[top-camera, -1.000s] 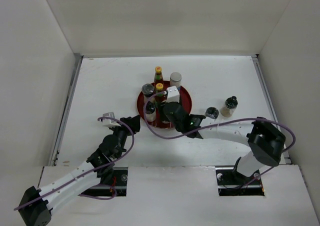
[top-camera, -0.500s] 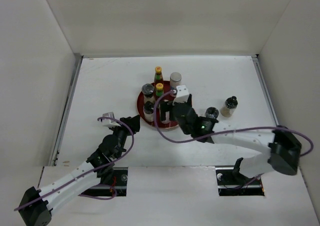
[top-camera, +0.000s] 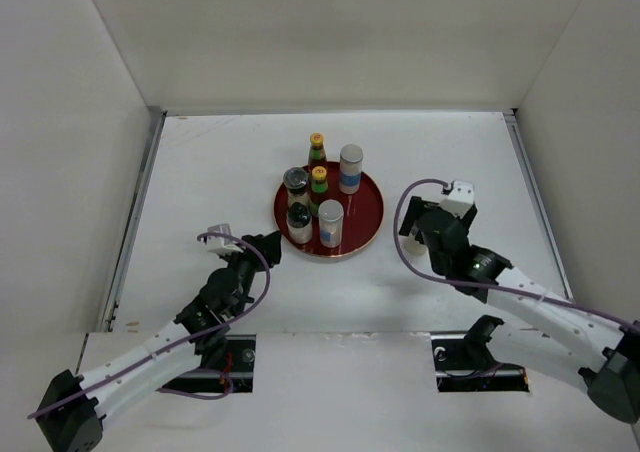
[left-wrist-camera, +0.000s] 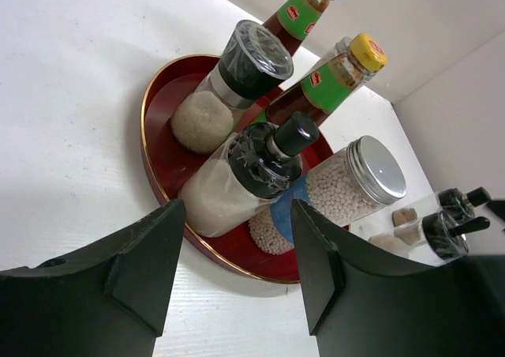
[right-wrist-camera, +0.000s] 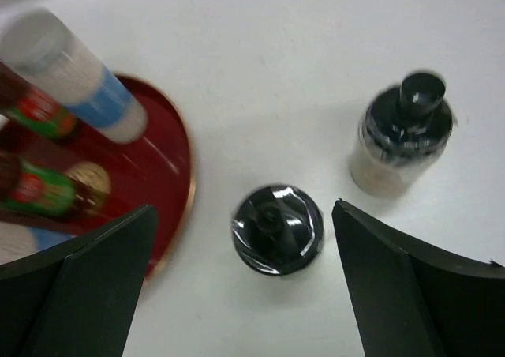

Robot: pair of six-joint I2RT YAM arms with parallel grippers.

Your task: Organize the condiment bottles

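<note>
This is probably a robotics lab's test cell, not a kitchen. A bare white table is boxed in on three sides by plain pale panels. A left arm and a right arm trailing purple cables are bolted at the table's near edge. The condiment bottles on and beside a red tray are the only household things. The room beyond is hidden.

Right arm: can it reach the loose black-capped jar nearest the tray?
Likely yes: right end effector, open, sits over the black-capped jar, with bare table between it, the tray and the other shaker.

tray: glossy red lacquer | jar lid: ribbed metal | table: matt white
</note>
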